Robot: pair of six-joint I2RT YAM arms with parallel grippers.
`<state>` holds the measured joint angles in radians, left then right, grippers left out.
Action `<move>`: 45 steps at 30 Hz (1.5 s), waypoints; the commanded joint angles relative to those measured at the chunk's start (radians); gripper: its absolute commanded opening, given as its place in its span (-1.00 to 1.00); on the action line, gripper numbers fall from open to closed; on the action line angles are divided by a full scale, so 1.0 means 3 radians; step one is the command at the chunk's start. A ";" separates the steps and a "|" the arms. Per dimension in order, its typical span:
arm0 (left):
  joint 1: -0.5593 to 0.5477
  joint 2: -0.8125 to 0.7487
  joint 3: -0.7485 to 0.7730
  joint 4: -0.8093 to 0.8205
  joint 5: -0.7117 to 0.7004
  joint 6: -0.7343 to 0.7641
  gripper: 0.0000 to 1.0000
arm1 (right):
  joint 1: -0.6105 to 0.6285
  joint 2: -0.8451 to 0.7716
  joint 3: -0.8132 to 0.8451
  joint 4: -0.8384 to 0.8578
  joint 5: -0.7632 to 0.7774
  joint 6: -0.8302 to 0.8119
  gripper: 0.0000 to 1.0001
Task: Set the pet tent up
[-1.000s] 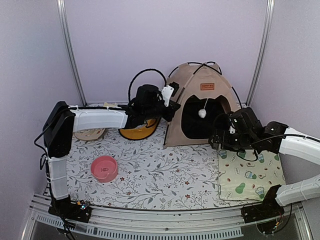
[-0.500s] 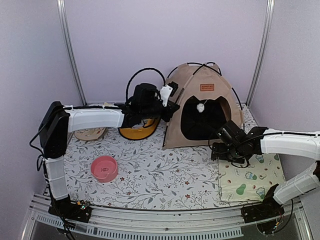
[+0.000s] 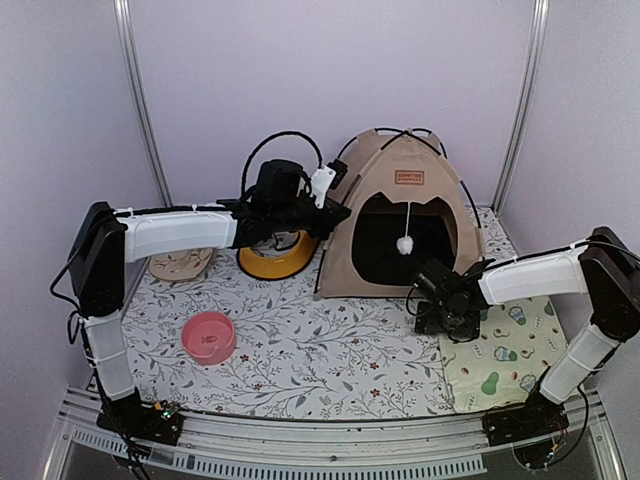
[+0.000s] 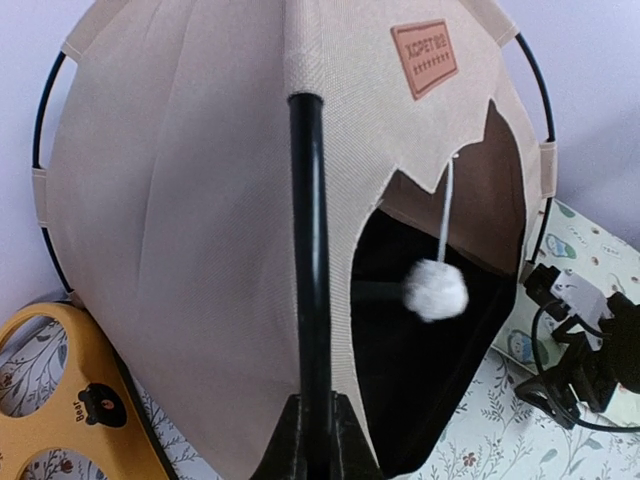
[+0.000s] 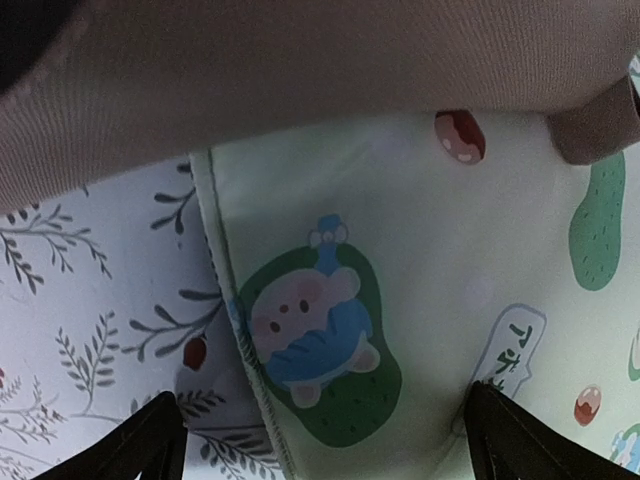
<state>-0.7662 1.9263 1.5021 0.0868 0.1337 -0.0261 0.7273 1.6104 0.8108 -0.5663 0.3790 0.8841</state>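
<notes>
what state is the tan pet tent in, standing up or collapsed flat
Standing: the tan fabric pet tent holds a dome shape, black poles arched over it, a white pompom hanging in its open doorway.

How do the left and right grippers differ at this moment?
The left gripper is shut on the pet tent's black pole; the right gripper is open and holds nothing. The left gripper is raised at the tent's side, while the right gripper is low, facing down over the cream mat's edge. Both are close to the tent's front.
</notes>
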 commanded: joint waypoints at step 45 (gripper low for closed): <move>0.0036 0.0333 0.0392 -0.0429 -0.0077 0.0091 -1.00 | 0.0337 -0.1403 0.0319 0.1796 -0.3045 -0.0181 -1.00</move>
<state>-0.7635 2.0144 1.6024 0.0174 0.1188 -0.0246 0.8238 1.2579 0.8112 -0.1398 -0.4713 0.8425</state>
